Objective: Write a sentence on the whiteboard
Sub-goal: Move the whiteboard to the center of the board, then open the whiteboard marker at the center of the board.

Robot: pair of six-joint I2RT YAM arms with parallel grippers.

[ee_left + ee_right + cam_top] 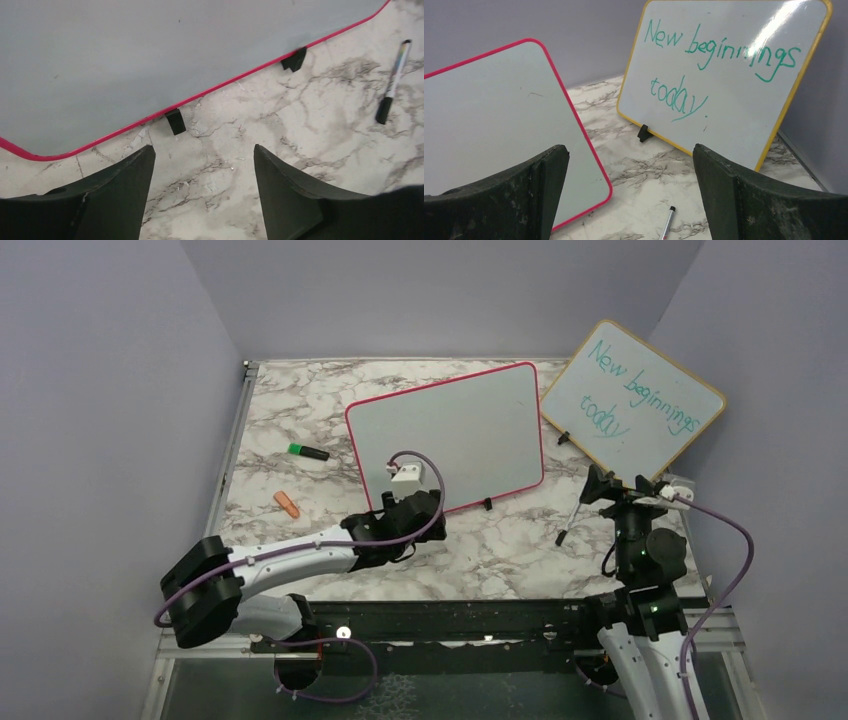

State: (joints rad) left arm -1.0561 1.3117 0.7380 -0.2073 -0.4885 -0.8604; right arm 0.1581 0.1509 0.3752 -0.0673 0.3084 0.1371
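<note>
The whiteboard (pixel 445 435) with its pink-red frame stands on small black feet at mid table; its face is blank and no black sentence shows on it. It also shows in the left wrist view (pixel 150 50) and the right wrist view (pixel 489 115). My left gripper (pixel 397 503) is open and empty just in front of the board's lower left edge, over bare table (pixel 204 155). My right gripper (pixel 600 486) is open and empty (pixel 630 155), above a black-capped marker pen (pixel 570 523) lying right of the board (pixel 394 80) (pixel 667 223).
A second board (pixel 632 405) with a yellow-wood frame and teal "New beginnings today" leans at the back right (pixel 729 75). A green marker (pixel 308 452) and a small orange piece (pixel 287 504) lie on the marble table (pixel 500 550) to the left.
</note>
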